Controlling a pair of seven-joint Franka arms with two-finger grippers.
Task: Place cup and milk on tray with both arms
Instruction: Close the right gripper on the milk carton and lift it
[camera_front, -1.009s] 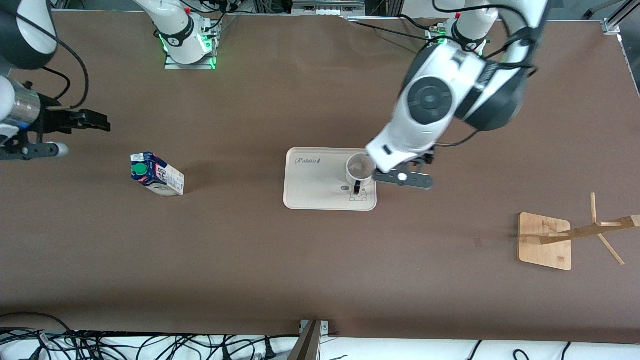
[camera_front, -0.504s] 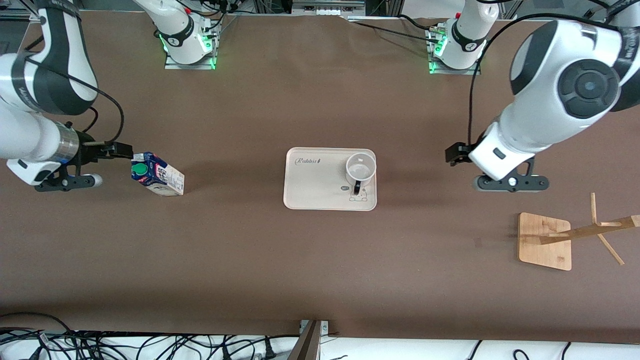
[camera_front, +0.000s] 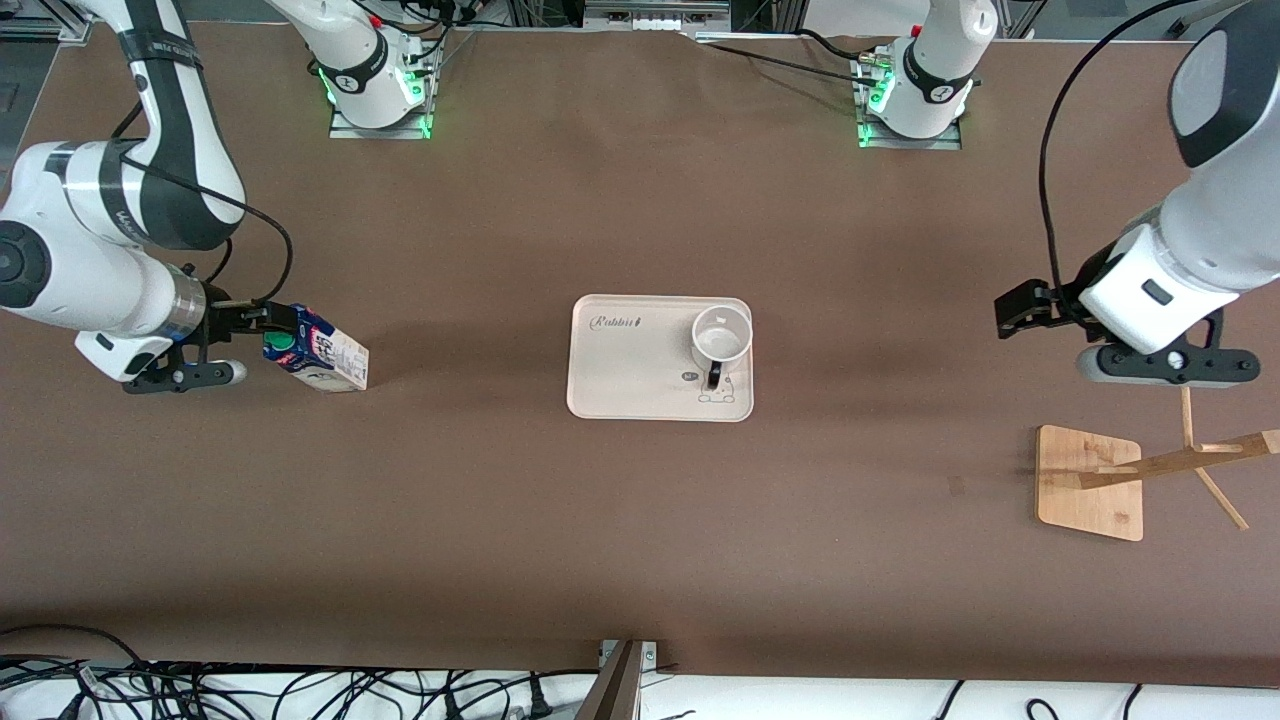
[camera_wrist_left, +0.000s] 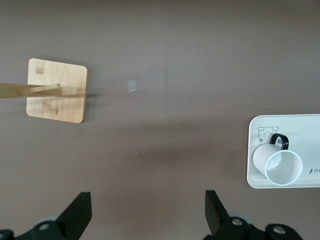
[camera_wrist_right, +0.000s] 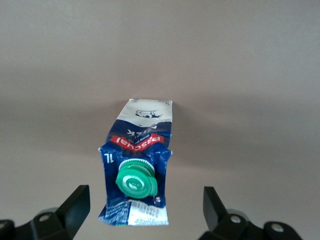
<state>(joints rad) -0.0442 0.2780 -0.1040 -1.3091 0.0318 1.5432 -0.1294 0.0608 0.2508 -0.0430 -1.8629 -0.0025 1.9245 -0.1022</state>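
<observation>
The cup (camera_front: 722, 338) stands upright on the cream tray (camera_front: 630, 365), at the tray's end nearer the left arm, handle toward the front camera. The milk (camera_front: 318, 352) stands on the table toward the right arm's end. My right gripper (camera_front: 272, 318) is open at the carton's top, a finger on each side of the green cap (camera_wrist_right: 135, 182), not touching the milk (camera_wrist_right: 139, 150). The right gripper (camera_wrist_right: 145, 195) holds nothing. My left gripper (camera_front: 1018, 308) is open and empty over bare table between tray and rack. The left gripper (camera_wrist_left: 147, 200) looks down on the cup (camera_wrist_left: 277, 164) and tray (camera_wrist_left: 305, 129).
A bamboo rack with a flat base (camera_front: 1090, 483) and a slanted pole (camera_front: 1185, 458) stands toward the left arm's end, nearer the front camera; its base (camera_wrist_left: 56, 90) shows in the left wrist view. Cables (camera_front: 250, 690) lie along the front edge.
My left arm has drawn away from the cup toward its own end of the table, leaving the cup on the tray. My right gripper has moved in to the milk carton's top.
</observation>
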